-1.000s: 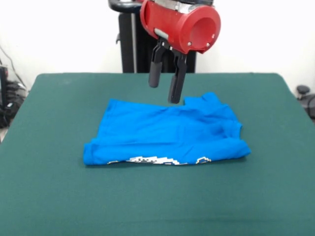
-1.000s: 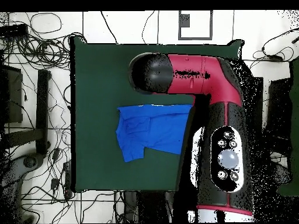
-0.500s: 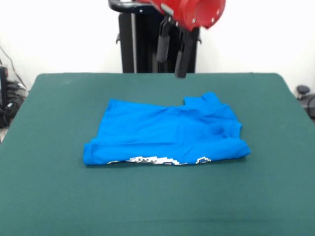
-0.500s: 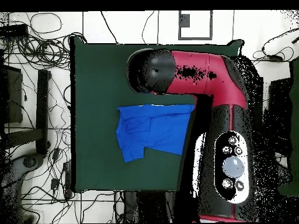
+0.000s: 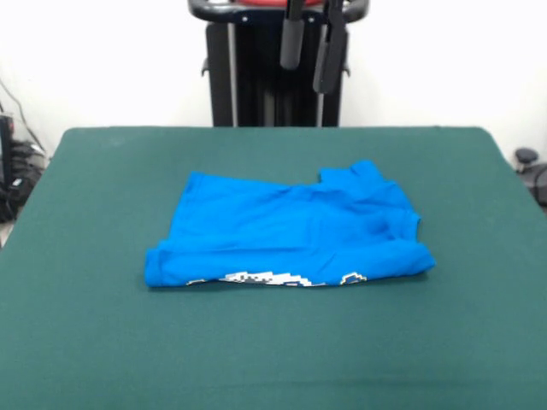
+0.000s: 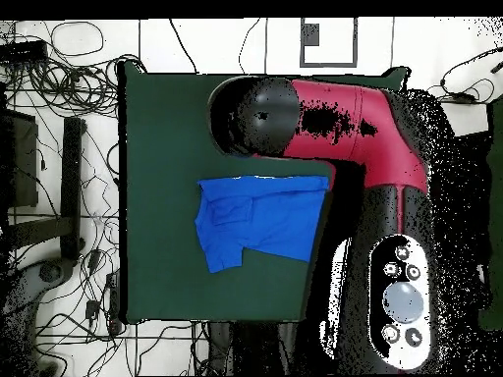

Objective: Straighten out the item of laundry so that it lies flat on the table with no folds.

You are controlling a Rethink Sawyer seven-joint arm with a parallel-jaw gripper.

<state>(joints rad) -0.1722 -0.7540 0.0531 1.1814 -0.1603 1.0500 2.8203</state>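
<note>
Shirt (image 5: pixel 291 229) folded mid-table (image 5: pixel 85 342), gripper (image 5: pixel 310 47) high

Hand (image 5: pixel 310 55) hangs high, its two fingers (image 5: pixel 291 43) apart, empty

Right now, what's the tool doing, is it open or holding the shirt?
Tool: open and empty, raised well above the blue T-shirt, which lies folded on the table.
</note>
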